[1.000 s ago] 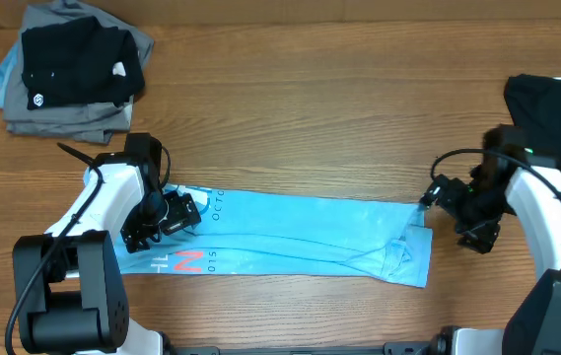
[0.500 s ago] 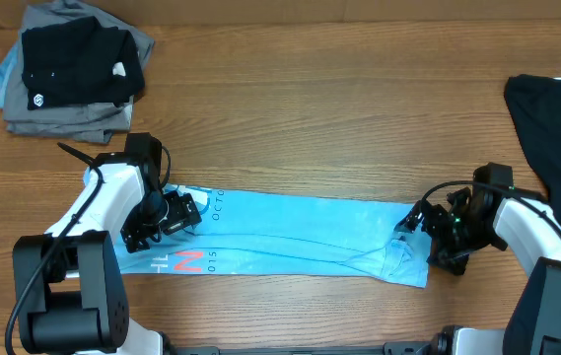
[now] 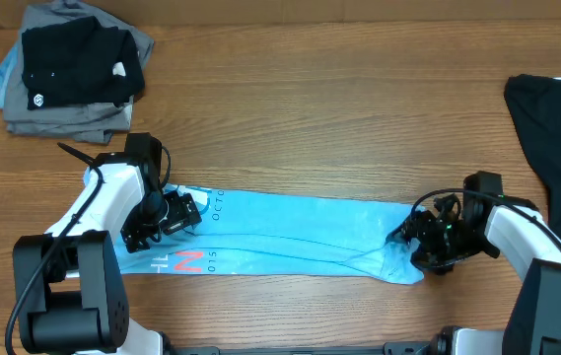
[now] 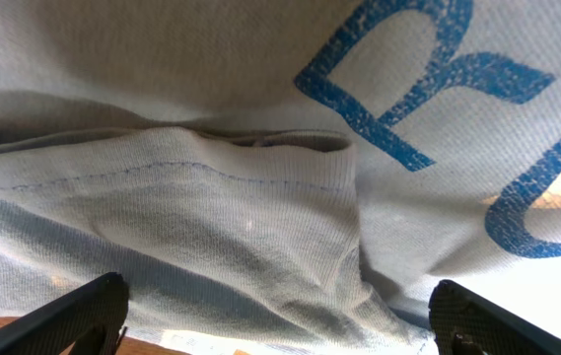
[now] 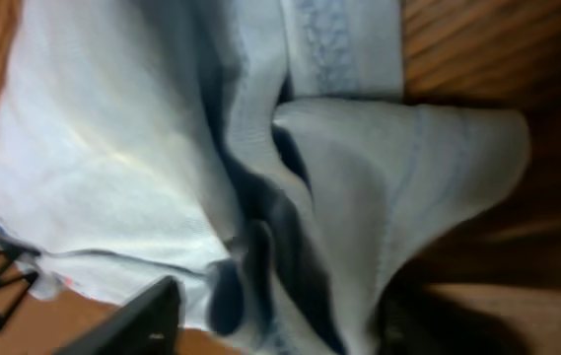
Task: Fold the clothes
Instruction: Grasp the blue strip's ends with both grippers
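At 9 o'clock the left tool (image 3: 162, 223) gapes over the blue T-shirt (image 3: 300, 233); at 3, the right tool (image 3: 408, 239) straddles its hem, grip unclear.

The left arm (image 3: 103, 202) rises from its base in the lower left of the overhead frame and bends rightward, its left end effector (image 3: 167, 219) low at the worktop, its two fingers (image 4: 83, 311) spread wide to the bottom corners of the wrist view. The right arm (image 3: 522, 222) reaches leftward from the lower right edge, wrist bent down, with the right end effector (image 3: 405, 240) pointing left and low. Its fingers (image 5: 137, 318) stand partly apart, and their grip cannot be made out.
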Robot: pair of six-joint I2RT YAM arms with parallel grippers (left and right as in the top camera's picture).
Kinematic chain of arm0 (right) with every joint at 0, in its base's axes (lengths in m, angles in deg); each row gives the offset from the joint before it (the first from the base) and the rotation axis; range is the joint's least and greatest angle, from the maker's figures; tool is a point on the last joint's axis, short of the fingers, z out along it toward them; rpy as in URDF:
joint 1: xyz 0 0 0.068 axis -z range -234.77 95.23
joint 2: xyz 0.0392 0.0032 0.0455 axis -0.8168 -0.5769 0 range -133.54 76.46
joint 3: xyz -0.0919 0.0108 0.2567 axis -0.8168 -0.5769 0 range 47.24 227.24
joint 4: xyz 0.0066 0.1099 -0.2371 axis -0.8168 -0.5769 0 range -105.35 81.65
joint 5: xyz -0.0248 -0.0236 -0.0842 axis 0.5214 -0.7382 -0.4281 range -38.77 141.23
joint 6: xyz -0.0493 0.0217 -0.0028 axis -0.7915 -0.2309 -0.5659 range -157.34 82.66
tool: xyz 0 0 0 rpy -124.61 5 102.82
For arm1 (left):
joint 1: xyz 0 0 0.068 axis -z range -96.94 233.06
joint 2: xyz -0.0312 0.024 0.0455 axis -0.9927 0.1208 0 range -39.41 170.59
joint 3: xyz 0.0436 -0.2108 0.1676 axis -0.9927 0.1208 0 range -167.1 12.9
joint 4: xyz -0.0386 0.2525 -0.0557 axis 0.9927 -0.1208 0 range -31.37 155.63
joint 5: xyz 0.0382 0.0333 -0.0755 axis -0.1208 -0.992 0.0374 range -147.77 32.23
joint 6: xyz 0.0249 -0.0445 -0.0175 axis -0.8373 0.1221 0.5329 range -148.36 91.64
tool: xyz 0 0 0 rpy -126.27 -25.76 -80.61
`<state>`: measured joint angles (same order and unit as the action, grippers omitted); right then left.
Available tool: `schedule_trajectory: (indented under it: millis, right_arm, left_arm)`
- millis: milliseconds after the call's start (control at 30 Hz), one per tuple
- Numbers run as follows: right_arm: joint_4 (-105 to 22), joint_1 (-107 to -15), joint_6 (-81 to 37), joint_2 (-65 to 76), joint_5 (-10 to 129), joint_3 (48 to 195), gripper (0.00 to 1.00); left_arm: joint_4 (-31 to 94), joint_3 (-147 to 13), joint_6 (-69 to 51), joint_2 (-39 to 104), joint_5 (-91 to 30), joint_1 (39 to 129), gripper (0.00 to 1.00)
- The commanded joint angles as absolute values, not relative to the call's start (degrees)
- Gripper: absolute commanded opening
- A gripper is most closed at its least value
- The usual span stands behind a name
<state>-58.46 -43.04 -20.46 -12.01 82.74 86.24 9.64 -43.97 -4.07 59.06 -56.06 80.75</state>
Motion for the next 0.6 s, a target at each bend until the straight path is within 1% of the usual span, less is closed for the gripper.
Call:
schedule_trajectory:
  millis: [0,67,167,233,267,300,333,367,567]
  right_arm:
    - [-57.78,-43.24,-19.58,-12.33,82.04,85.83,0.57]
    - [-57.65,-43.26,-19.52,-12.33,80.82,85.83,0.49]
    - [-57.37,-43.26,-19.56,-12.33,80.64,85.83,0.41]
    - [-56.8,-43.26,-19.56,-12.33,80.62,85.83,0.39]
    - [-56.47,-43.26,-19.56,-12.33,80.62,85.83,0.35]
    - [-56.28,-43.26,-19.54,-12.33,80.64,85.83,0.27]
    - [-55.97,-43.26,-19.32,-12.33,80.62,85.83,0.13]
    - [-55.9,-43.24,-19.06,-12.33,80.64,85.83,0.04]
    - [-56.01,-42.67,-16.57,-12.31,79.24,86.55,0.04]
  left_arm:
    - [9.51,-45.12,-3.72,58.71,-56.01,80.84,1.0]
    - [9.53,-45.12,-3.72,58.71,-55.99,80.82,1.0]
    - [9.55,-45.12,-3.72,58.71,-55.99,80.82,1.0]
    - [9.55,-45.12,-3.72,58.71,-55.99,80.82,1.0]
    - [9.55,-45.12,-3.72,58.71,-55.99,80.82,1.0]
    - [9.55,-45.12,-3.72,58.71,-56.01,80.82,1.0]
    - [9.55,-45.12,-3.72,58.71,-56.01,80.82,1.0]
    - [9.55,-45.12,-3.72,58.71,-56.01,80.82,1.0]
    - [9.51,-45.12,-3.91,58.71,-55.82,80.82,1.0]
